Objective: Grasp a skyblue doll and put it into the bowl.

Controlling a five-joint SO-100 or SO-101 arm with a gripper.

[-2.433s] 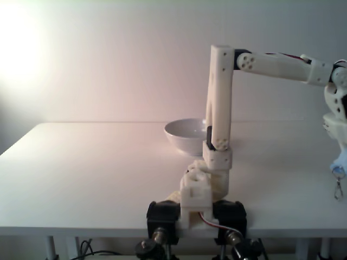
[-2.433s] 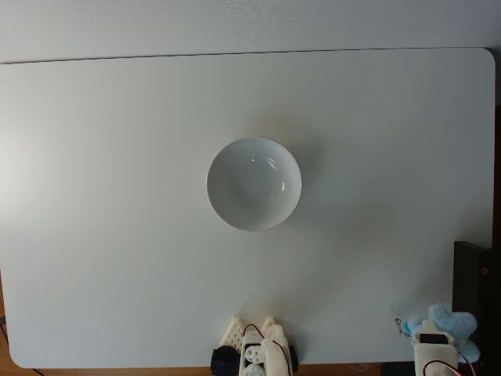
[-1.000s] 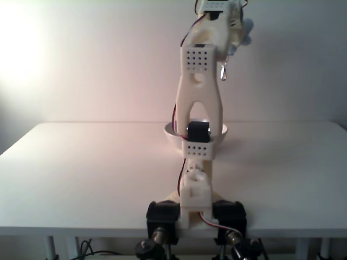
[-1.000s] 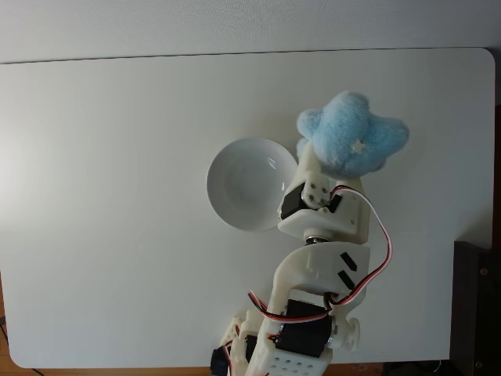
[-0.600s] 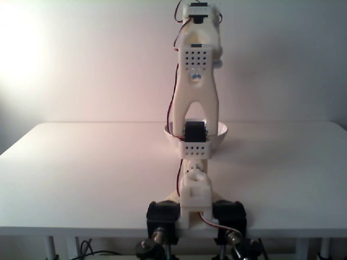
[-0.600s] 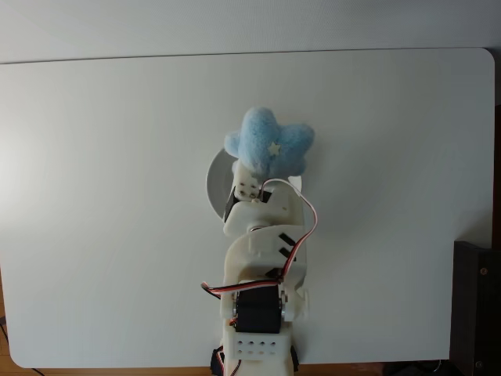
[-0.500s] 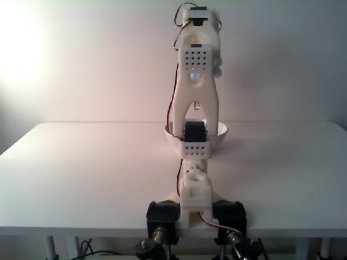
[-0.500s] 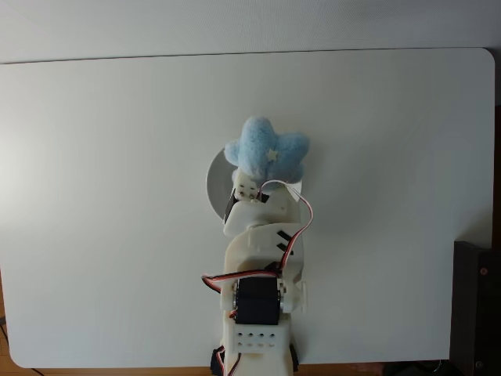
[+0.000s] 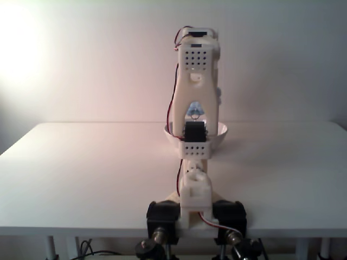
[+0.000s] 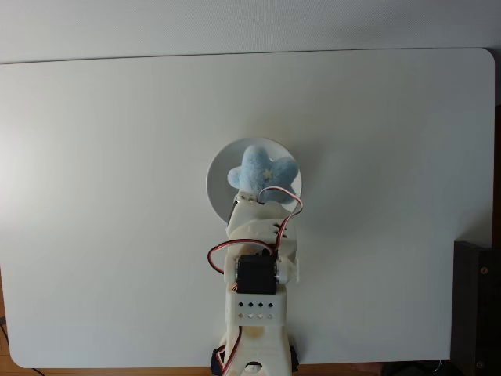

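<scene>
The task is judged to be near its end: the toy is already off the table and over the bowl, and what remains is the release and then clearing the arm away. Nearest the camera in the fixed view from the table edge, the arm's base [image 9: 195,214] is clamped at the front edge of the table [image 9: 81,173], and the arm [image 9: 196,86] rises straight up from it, its upper links folded so that they stand in one line in front of the bowl [image 9: 221,131], whose rim shows on either side of the arm. Through the opening in the lower link a small metal clasp [image 9: 194,112] hangs with a patch of pale blue behind it, level with or just above the bowl rim; whether the toy touches the bowl's inside cannot be told. In the fixed view from above, the arm [image 10: 254,301] reaches from the near table edge toward the middle of the table [image 10: 94,157], with red and white wires looped over the wrist. Beyond the wrist, the sky-blue doll [image 10: 262,176] lies wholly inside the outline of the bowl [image 10: 218,168], slightly toward its far right side. The gripper [image 10: 257,197] sits under the wrist housing and the plush, so its fingers are hidden; the doll stays at the gripper's tip, which suggests a hold, but how far the jaws are parted cannot be told.
</scene>
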